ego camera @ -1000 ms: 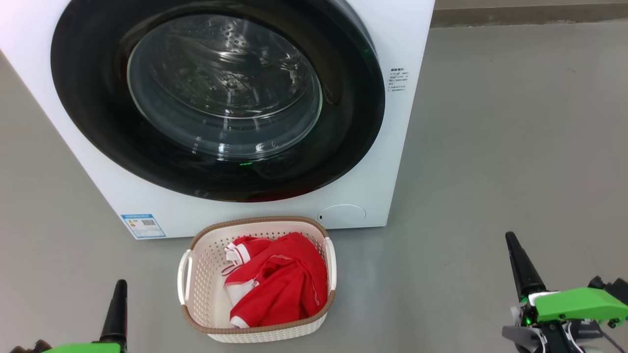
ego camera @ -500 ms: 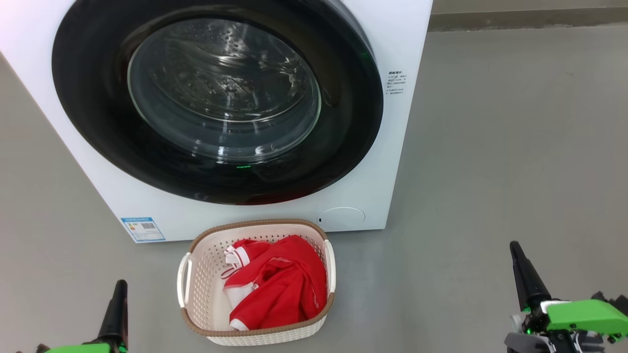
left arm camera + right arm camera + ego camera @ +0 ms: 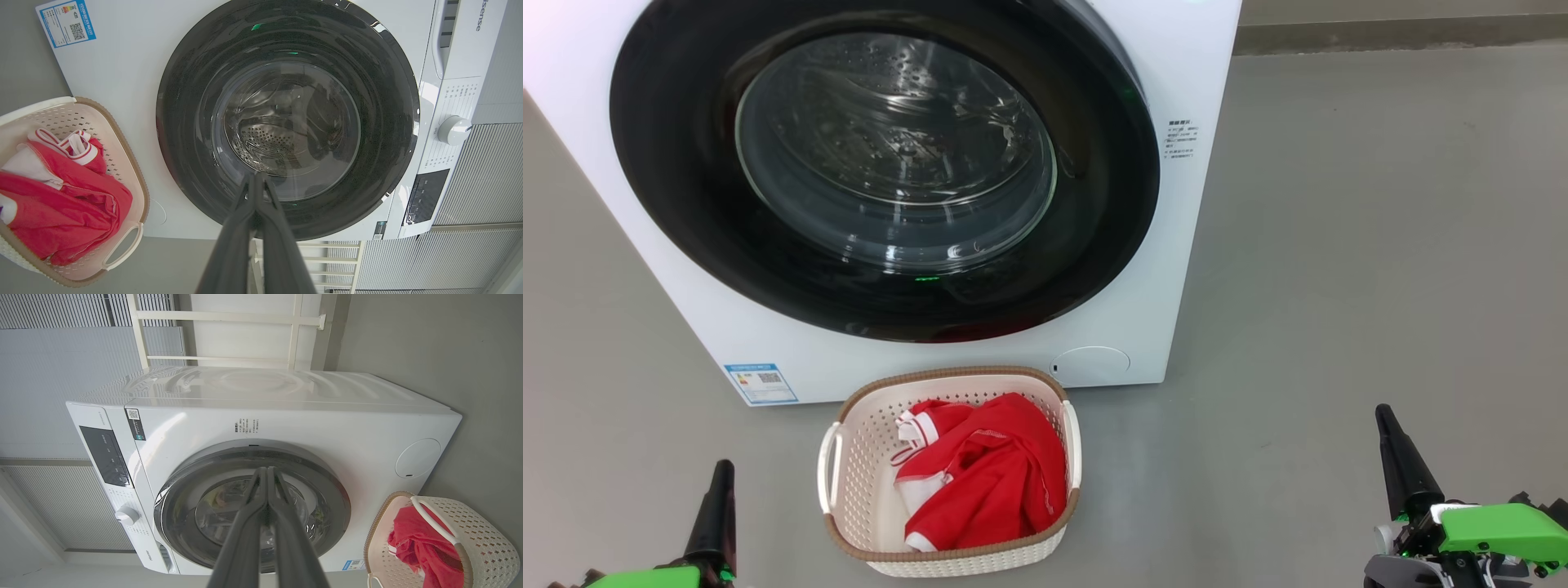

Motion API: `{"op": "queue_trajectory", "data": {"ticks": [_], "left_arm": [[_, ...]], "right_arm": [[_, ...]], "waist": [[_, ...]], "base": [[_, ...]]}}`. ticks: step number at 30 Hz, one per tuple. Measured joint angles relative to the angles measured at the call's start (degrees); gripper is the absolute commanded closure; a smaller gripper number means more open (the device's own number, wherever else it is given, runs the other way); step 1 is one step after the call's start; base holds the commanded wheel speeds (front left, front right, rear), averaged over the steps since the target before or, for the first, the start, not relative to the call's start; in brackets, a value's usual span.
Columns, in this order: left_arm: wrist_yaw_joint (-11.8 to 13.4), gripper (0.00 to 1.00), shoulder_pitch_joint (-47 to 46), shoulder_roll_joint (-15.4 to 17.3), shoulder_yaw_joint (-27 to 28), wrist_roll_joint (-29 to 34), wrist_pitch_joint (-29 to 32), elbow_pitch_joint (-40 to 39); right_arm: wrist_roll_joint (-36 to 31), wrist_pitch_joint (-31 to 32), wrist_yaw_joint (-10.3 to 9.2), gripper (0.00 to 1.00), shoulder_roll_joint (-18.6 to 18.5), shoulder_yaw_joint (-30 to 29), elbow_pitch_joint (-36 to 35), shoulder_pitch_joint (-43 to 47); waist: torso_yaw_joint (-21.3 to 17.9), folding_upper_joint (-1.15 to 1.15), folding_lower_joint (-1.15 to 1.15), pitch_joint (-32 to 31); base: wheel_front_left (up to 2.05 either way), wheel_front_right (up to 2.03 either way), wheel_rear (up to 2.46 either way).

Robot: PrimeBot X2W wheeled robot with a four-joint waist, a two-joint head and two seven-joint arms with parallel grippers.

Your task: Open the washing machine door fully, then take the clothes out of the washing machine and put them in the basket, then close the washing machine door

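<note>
The white washing machine (image 3: 1176, 73) stands ahead with its round black-rimmed door (image 3: 882, 171) flat against the front, glass bowl at the centre. Through the glass the steel drum (image 3: 265, 141) shows. The red clothes (image 3: 984, 474) with white trim lie in the cream basket (image 3: 849, 490) on the floor just before the machine. My left gripper (image 3: 721, 469) is low at the left of the basket, fingers together and holding nothing. My right gripper (image 3: 1383, 412) is low at the far right, shut and empty too. Both wrist views look past closed fingers at the door (image 3: 380, 134) (image 3: 327, 506).
Grey floor (image 3: 1380, 245) spreads wide to the right of the machine. A blue label (image 3: 760, 382) sits at the machine's lower left corner and a round cover (image 3: 1090, 363) at its lower right. Behind the machine are ribbed wall panels (image 3: 482, 171) and a white rail frame (image 3: 229, 318).
The right gripper has sunk a little lower in the head view, while the left one is about where it was. The door, basket and clothes keep their places.
</note>
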Motion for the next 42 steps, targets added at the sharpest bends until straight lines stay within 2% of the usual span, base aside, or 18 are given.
{"op": "queue_trajectory", "data": {"ticks": [42], "left_arm": [[0.0,1.0,0.0,0.0,0.0,0.0,0.0,0.0]], "right_arm": [[0.0,0.0,-0.14,1.0,0.1,-0.1,0.0,0.0]], "waist": [[0.0,0.0,0.0,0.0]], "base": [[0.0,0.0,0.0]]}}
